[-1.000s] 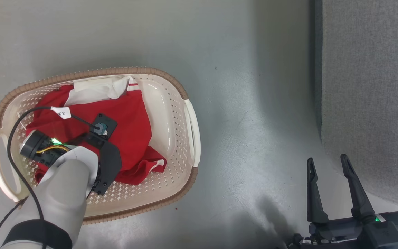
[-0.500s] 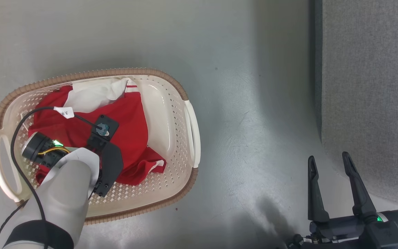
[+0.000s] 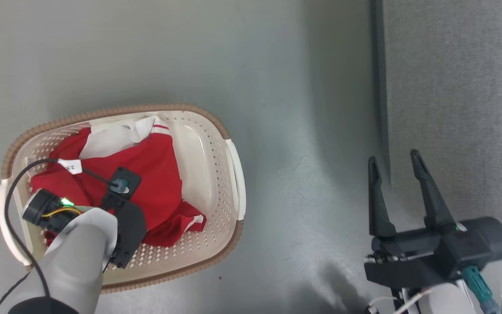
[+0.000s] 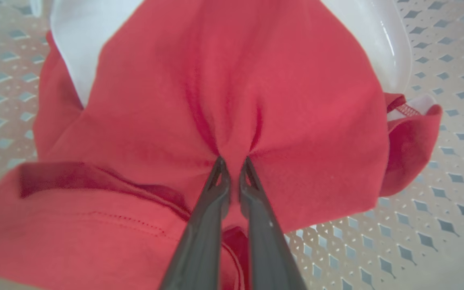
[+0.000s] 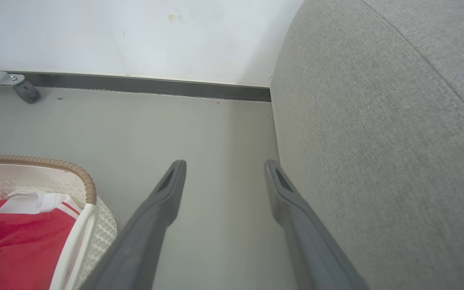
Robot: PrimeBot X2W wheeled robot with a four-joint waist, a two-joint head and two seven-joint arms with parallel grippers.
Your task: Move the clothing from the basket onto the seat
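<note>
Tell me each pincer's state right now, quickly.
Left pincer: shut on the clothing, inside the basket.
Right pincer: open, holding nothing, near the seat.

Clothing (image 3: 159, 183): part lying hidden under the left arm (image 3: 76, 257) at the basket (image 3: 239, 183)'s near-left corner.
Seat (image 3: 460, 87): running off the head view's top and right edges.
Cable tag (image 3: 69, 165): lettering showing too small to read.

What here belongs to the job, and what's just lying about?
Job:
- clothing, pinched in the left claw
- basket, clothing in it
- seat, nothing on the part in view

Lying about:
- caster
- baseboard
- wall
</note>
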